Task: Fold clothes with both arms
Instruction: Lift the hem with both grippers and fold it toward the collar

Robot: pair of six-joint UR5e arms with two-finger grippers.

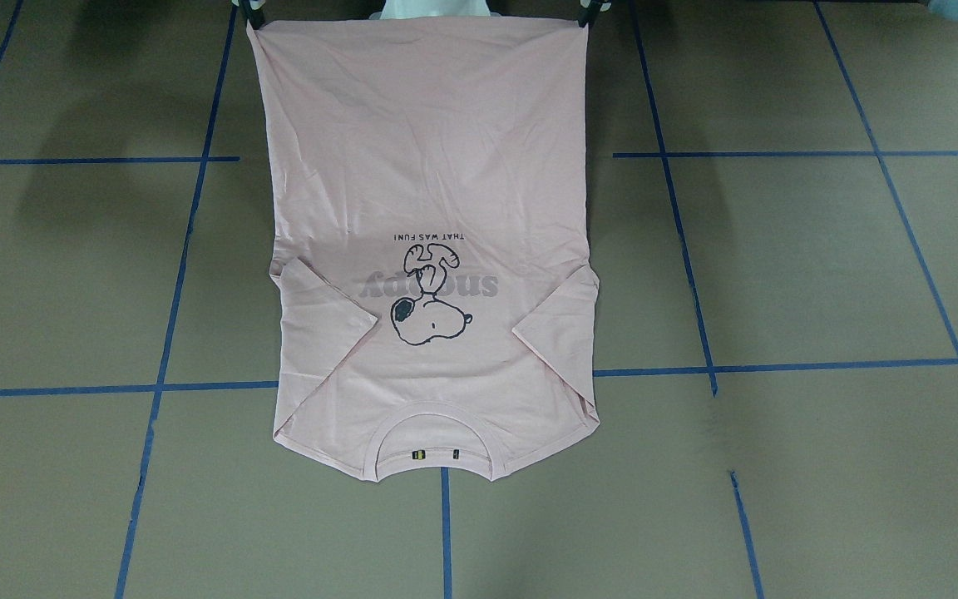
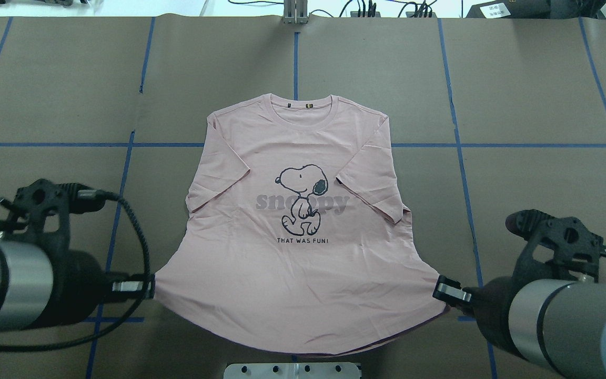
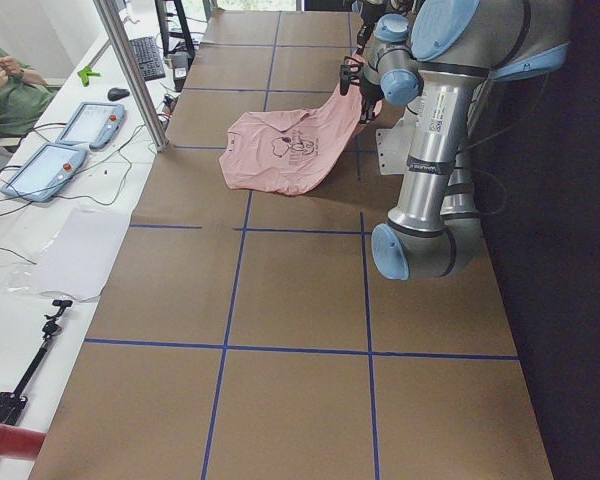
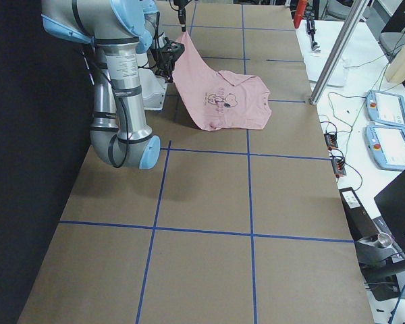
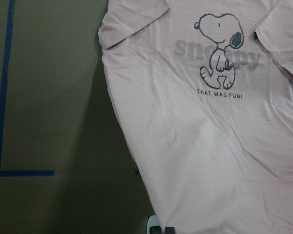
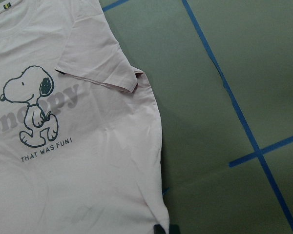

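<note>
Pink T-shirt (image 2: 303, 263) is front up, Snoopy print showing, mid-table (image 2: 518, 95). Left gripper (image 2: 142, 287) is clamped on one hem corner and right gripper (image 2: 447, 290) on the other. The hem is stretched between them and held up off the surface. From the side, the cloth slopes from the raised hem down to the collar end, which lies flat on the far side from the robot. Both sleeves are folded in over the chest. Blue tape lines (image 2: 492, 145) grid the brown top.

L gripper (image 1: 584, 18), R gripper (image 1: 252, 20) at T-shirt (image 1: 429, 166) hem: cut off, front-view top edge.
</note>
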